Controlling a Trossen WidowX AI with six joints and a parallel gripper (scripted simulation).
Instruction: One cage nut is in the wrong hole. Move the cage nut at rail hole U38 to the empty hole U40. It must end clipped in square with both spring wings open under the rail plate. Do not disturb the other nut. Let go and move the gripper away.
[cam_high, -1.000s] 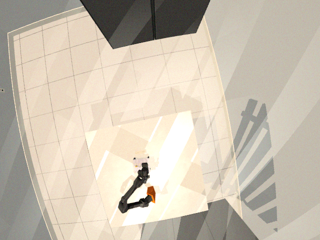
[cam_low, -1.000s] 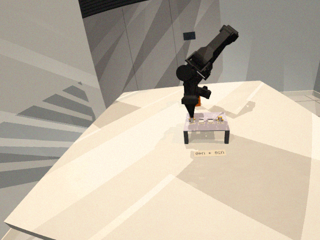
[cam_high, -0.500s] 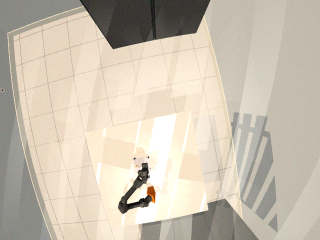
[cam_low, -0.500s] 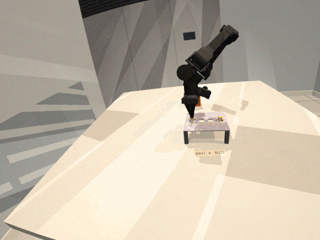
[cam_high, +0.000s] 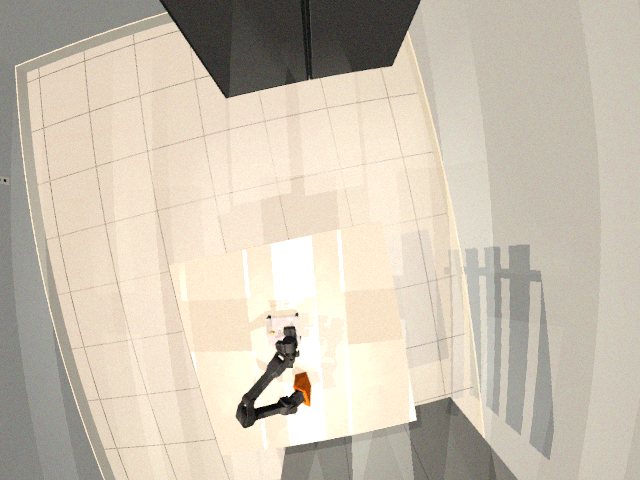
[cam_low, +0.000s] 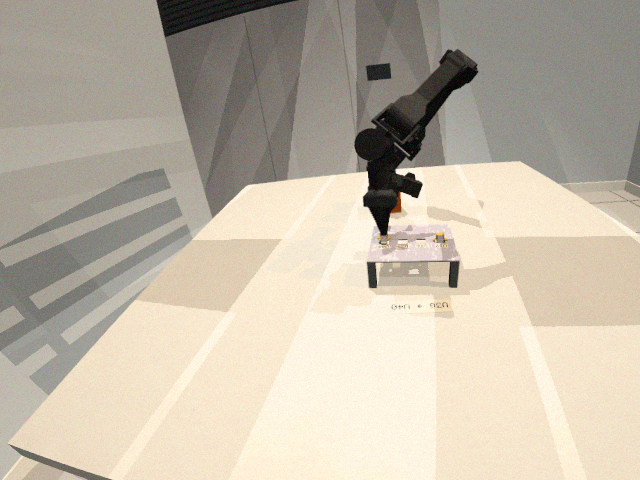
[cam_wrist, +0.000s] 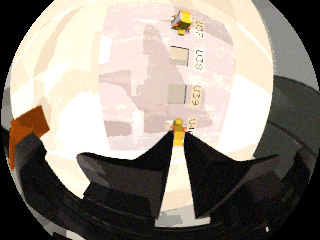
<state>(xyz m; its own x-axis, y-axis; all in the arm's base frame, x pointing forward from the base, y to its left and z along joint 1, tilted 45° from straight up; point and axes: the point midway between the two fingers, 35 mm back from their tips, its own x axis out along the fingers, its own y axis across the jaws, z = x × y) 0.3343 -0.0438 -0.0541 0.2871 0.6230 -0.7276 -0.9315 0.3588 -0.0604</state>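
The gripper (cam_low: 383, 235) (cam_wrist: 179, 138) is shut on a yellow and grey cage nut (cam_wrist: 178, 129) (cam_low: 383, 240) at hole U40 of the rail plate (cam_low: 413, 255) (cam_wrist: 150, 137). Whether this nut is seated square cannot be told; its spring wings under the plate are hidden. The other cage nut (cam_wrist: 182, 21) (cam_low: 439, 237) sits at hole U37, well away from the fingers. Hole U38 (cam_wrist: 179, 56) and hole U39 (cam_wrist: 177, 94) are empty. The fingertips partly cover the U40 label.
The plate stands on dark legs (cam_low: 372, 274) on the table (cam_high: 367, 320). A label card (cam_low: 421, 305) reading U38 to U40 lies in front of it. An orange object (cam_high: 302, 387) (cam_wrist: 31, 131) is by the arm's base. A dark cabinet (cam_high: 268, 46) stands beyond the table.
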